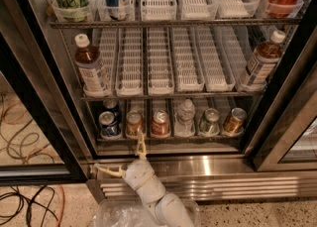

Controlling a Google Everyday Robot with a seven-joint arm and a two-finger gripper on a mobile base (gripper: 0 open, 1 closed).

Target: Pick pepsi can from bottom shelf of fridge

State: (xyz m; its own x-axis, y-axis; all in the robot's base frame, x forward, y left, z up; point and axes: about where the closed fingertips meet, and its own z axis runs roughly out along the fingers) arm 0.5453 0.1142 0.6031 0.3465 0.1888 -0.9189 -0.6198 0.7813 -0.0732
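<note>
The pepsi can point(108, 124) is seen upright at the left end of the bottom shelf point(171, 141) of the fridge point(213, 167), and the pincer point(119, 151) is held just below it, spread open and empty.

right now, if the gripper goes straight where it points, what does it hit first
Likely the pepsi can: the open gripper sits just below it, aimed up-left. Depth is unclear; the shelf edge may come first.
</note>
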